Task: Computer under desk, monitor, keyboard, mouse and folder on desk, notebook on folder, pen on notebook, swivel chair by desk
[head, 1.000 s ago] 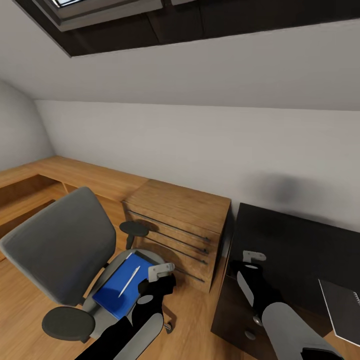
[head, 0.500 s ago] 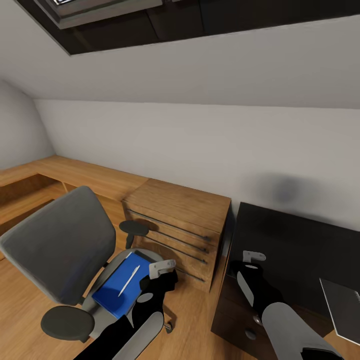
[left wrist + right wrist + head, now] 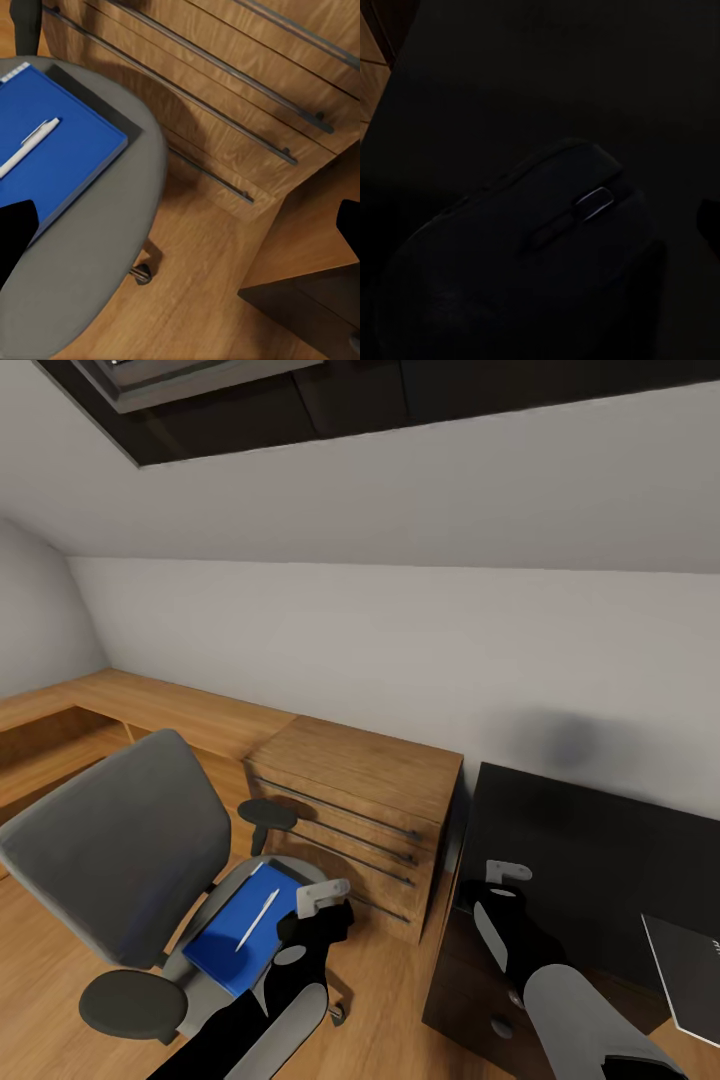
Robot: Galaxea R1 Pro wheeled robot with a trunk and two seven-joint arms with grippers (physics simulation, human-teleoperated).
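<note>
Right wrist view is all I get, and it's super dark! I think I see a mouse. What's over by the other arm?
Observer: A grey chair with a blue folder lying on its seat.
Operator: Is anything on the folder?
Observer: Yes, a white pen lies on top of it.
Operator: What's behind the chair?
Observer: Wooden drawers standing against the wall.
</note>
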